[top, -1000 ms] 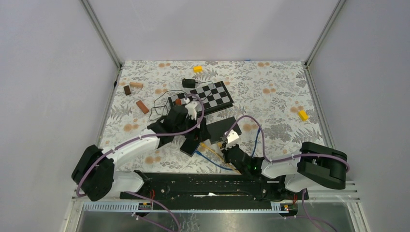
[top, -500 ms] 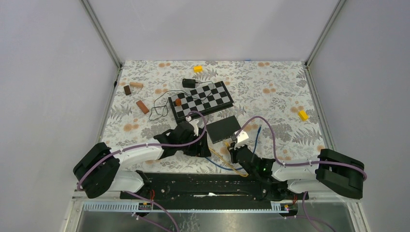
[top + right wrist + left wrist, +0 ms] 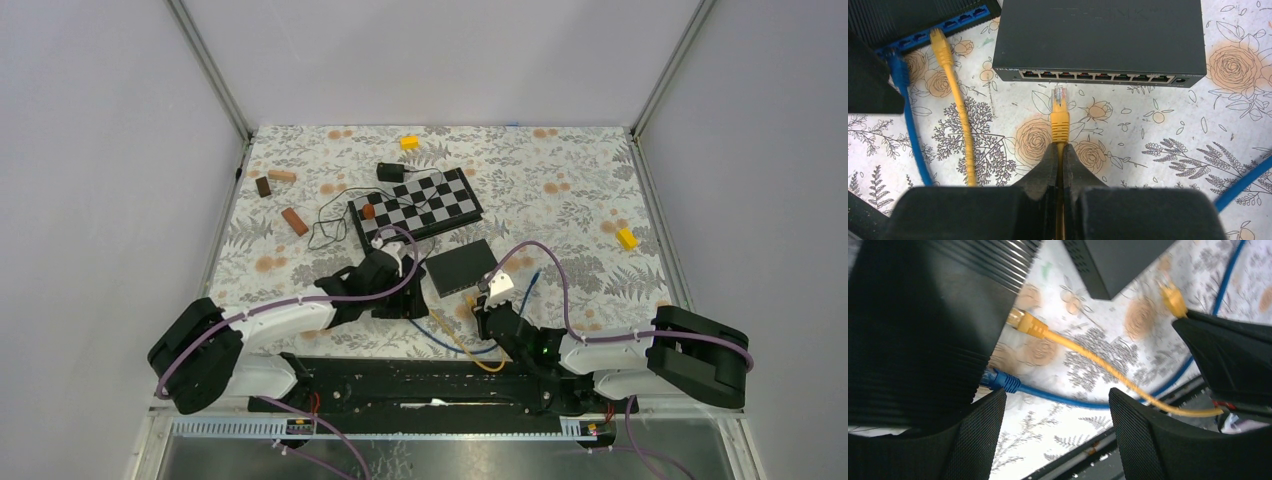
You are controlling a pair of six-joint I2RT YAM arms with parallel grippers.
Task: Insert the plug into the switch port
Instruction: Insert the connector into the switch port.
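Two black network switches lay toward the near edge of the floral-clothed table [image 3: 560, 200]: a smooth black switch [image 3: 1098, 35] and a ribbed black switch with blue ports [image 3: 908, 17]. Two cables were counted, a yellow patch cable [image 3: 960, 120] and a blue patch cable [image 3: 910, 130], both led to the ribbed one. The left gripper [image 3: 1055, 392] was held low beside it, jaws spread wide with nothing between them. The right gripper [image 3: 1060, 147] was reached low and forward, clamped on the yellow cable just behind its clear-tipped plug [image 3: 1059, 107], which was aimed at the smooth switch's port row and stopped just short of it.

The plug [image 3: 1059, 107] lies just before the switch [image 3: 1103, 35], not touching, with cables [image 3: 955, 110] at left.
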